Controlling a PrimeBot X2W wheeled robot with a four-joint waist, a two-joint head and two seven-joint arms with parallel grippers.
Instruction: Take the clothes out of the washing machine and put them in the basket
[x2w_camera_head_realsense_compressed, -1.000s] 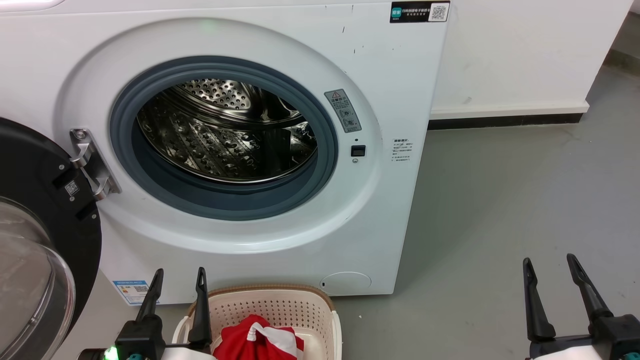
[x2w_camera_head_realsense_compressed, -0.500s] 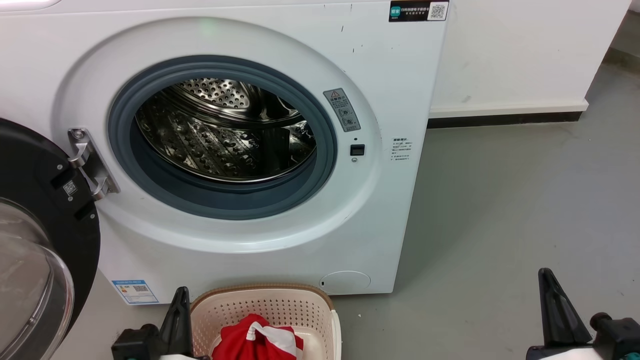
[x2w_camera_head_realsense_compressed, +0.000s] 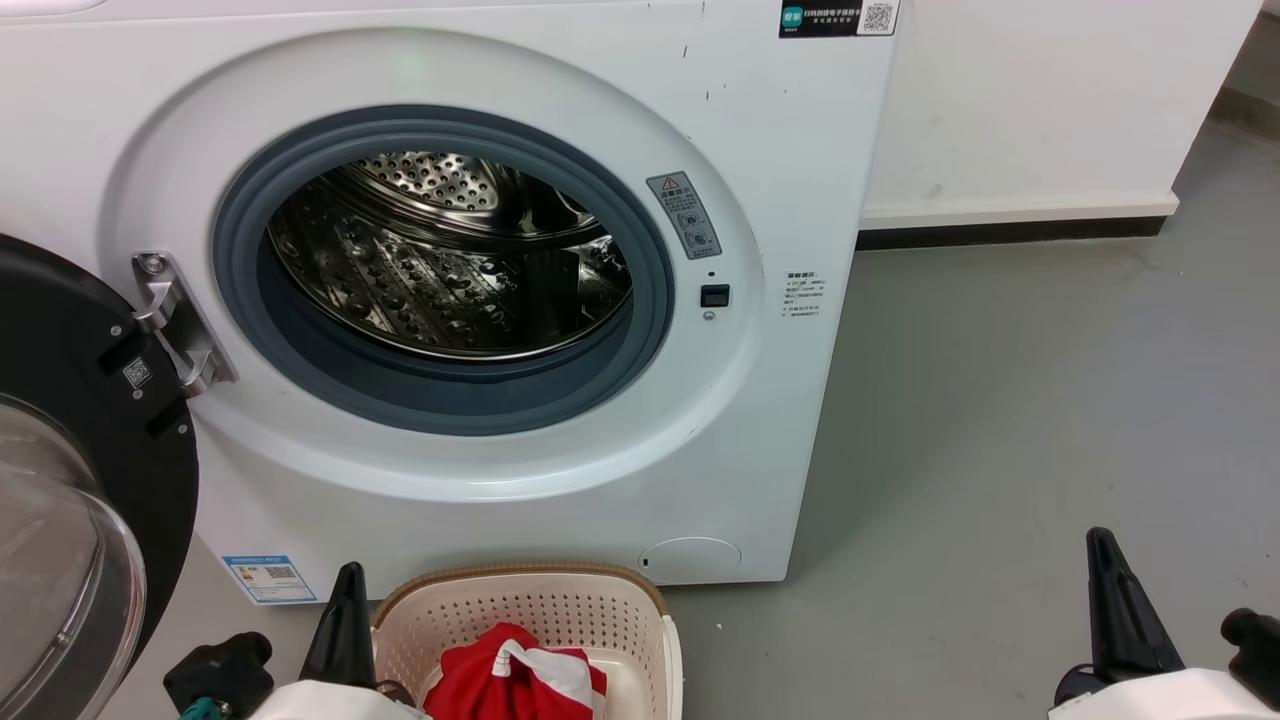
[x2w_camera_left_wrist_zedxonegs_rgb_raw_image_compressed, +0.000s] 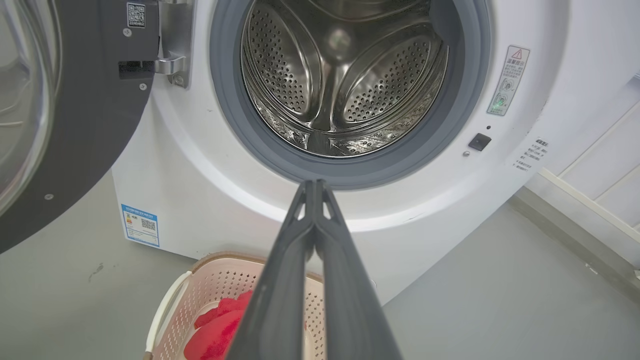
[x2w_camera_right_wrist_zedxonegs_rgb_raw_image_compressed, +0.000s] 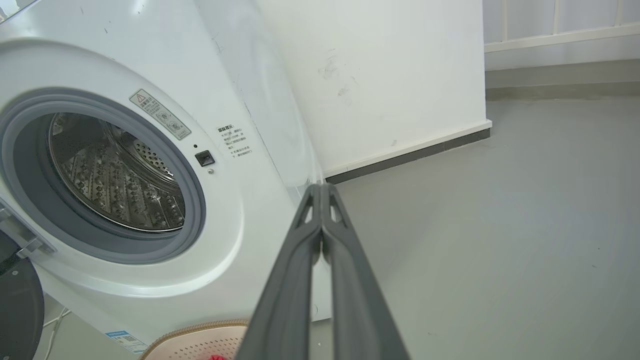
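Observation:
The white washing machine (x2w_camera_head_realsense_compressed: 480, 480) stands with its door (x2w_camera_head_realsense_compressed: 90, 400) swung open to the left. No fabric shows in the part of its steel drum (x2w_camera_head_realsense_compressed: 440, 270) I can see; the left wrist view also looks into that drum (x2w_camera_left_wrist_zedxonegs_rgb_raw_image_compressed: 340, 85). On the floor in front sits the cream basket (x2w_camera_head_realsense_compressed: 560, 600), holding the red and white clothes (x2w_camera_head_realsense_compressed: 520, 680). My left gripper (x2w_camera_head_realsense_compressed: 348, 590) is shut and empty beside the basket's left rim, above the basket (x2w_camera_left_wrist_zedxonegs_rgb_raw_image_compressed: 200, 295) in its own view. My right gripper (x2w_camera_head_realsense_compressed: 1102, 560) is shut and empty over the floor far to the right.
The open glass door (x2w_camera_left_wrist_zedxonegs_rgb_raw_image_compressed: 60, 100) juts out at the left, close to my left arm. A white wall with a dark baseboard (x2w_camera_head_realsense_compressed: 1010, 240) runs behind the machine's right side. Bare grey floor (x2w_camera_head_realsense_compressed: 1000, 420) spreads to the right of the machine.
A second ago both grippers stood open. Both have since shut and dropped lower in the head view. The basket and clothes have stayed put.

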